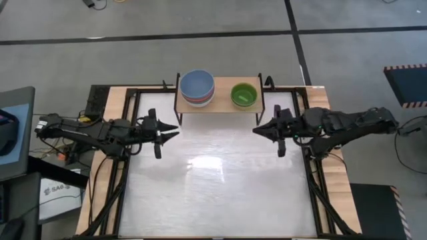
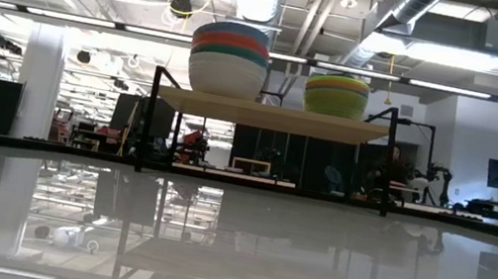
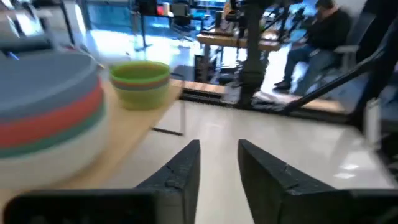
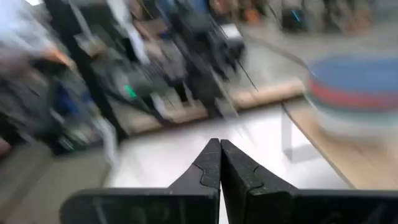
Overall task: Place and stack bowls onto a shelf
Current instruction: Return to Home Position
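The shelf (image 1: 223, 107) stands at the table's far edge, its light wood top on thin black legs (image 2: 146, 123). On its left part sits a stack of bowls (image 1: 197, 88): blue on top, then red, teal and cream (image 2: 230, 59). To the right is a second stack (image 1: 243, 95), green over yellow (image 2: 336, 95). My left gripper (image 1: 175, 131) hovers open over the table, near and left of the shelf, holding nothing (image 3: 217, 163). My right gripper (image 1: 255, 130) hovers shut and empty, near and right of the shelf (image 4: 220, 163).
The glossy white table top (image 1: 220, 187) spreads between both arms toward the near edge. Black frame rails (image 1: 127, 173) run along its left and right sides. Beyond the far edge is a room with desks and a seated person (image 3: 323, 37).
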You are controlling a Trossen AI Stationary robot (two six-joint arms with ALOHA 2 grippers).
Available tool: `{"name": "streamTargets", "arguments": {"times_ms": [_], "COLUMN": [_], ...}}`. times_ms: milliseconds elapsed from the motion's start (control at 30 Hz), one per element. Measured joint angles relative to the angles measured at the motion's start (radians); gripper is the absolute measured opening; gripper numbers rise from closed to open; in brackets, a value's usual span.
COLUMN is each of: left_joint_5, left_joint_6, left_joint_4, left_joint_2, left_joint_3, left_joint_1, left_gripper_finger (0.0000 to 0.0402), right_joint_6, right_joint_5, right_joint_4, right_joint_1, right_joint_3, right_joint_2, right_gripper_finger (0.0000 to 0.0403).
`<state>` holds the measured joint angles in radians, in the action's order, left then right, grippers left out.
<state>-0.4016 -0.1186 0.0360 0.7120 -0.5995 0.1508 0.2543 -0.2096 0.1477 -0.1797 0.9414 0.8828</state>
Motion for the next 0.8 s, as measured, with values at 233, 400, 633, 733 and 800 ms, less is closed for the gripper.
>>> {"name": "streamTargets", "arguments": {"times_ms": [233, 400, 633, 733, 800], "left_joint_5": [-0.012, 0.014, 0.039, 0.048, 0.048], "left_joint_6": [0.163, 0.238, 0.21, 0.207, 0.201], "left_joint_4": [-0.055, -0.035, 0.118, 0.168, 0.15], "left_joint_2": [-0.05, -0.084, -0.139, -0.164, -0.189], "left_joint_3": [-0.001, 0.009, 0.167, 0.221, 0.23], "left_joint_1": [-0.003, 0.009, 0.055, 0.072, 0.076], "left_gripper_finger": [0.0019, 0.0003, 0.0, 0.0, 0.0], "right_joint_6": [0.0, -0.14, -0.245, -0.256, -0.255], "right_joint_5": [-0.021, 0.015, 0.128, 0.152, 0.162], "right_joint_4": [0.233, 0.121, -0.172, -0.292, -0.336], "right_joint_1": [0.074, 0.078, 0.076, 0.075, 0.076], "right_joint_3": [-0.021, -0.062, -0.273, -0.377, -0.435], "right_joint_2": [-0.029, -0.062, -0.175, -0.227, -0.269], "right_gripper_finger": [0.0027, 0.002, 0.002, 0.002, 0.002]}}
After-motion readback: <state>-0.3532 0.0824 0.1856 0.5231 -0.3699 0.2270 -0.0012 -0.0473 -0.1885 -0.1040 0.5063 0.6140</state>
